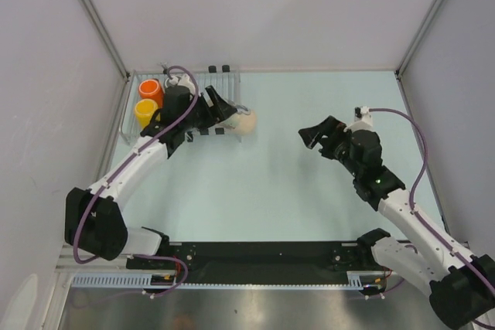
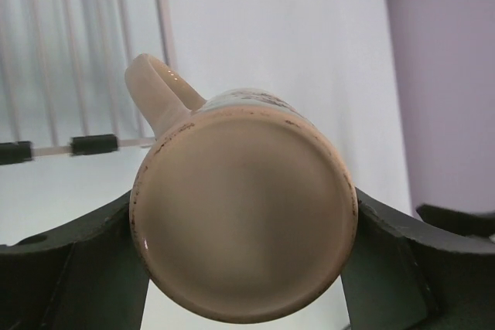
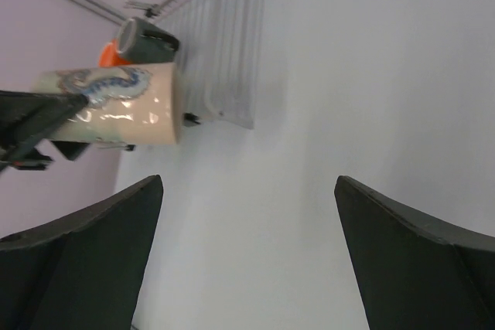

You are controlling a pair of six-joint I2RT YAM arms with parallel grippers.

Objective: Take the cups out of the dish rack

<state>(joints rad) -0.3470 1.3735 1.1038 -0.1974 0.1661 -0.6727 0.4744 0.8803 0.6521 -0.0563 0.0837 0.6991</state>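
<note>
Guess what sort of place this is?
Probably a lab robot cell, not a kitchen: white enclosure walls on metal posts, a pale table, a dish rack staged with cups.

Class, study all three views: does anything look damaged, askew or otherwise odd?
The cream mug, clamped in the left gripper by the dish rack, is held sideways, and its base rim shows brown, worn-looking flecks. Nothing looks spilled.
</note>
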